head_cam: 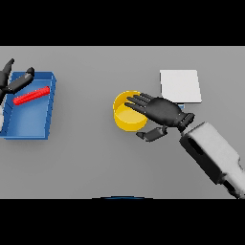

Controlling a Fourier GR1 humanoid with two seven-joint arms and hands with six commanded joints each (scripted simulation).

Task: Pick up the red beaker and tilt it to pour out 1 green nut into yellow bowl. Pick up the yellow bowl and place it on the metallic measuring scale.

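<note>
Right hand (162, 111) hovered over yellow bowl (127, 117), fingers spread across its rim, thumb below. Pale scale (180, 86) lay just beyond. Left hand (14, 81), fingers loose, sat at blue tray (40, 129) holding a red beaker (31, 95) on its side.

Red beaker (31, 94) lying tilted in blue tray (28, 127); yellow bowl (128, 117) upright beside pale metallic scale (180, 85).

Even, bright, flat light with no glare; the grey table (86, 158) shows only faint soft shadows.
</note>
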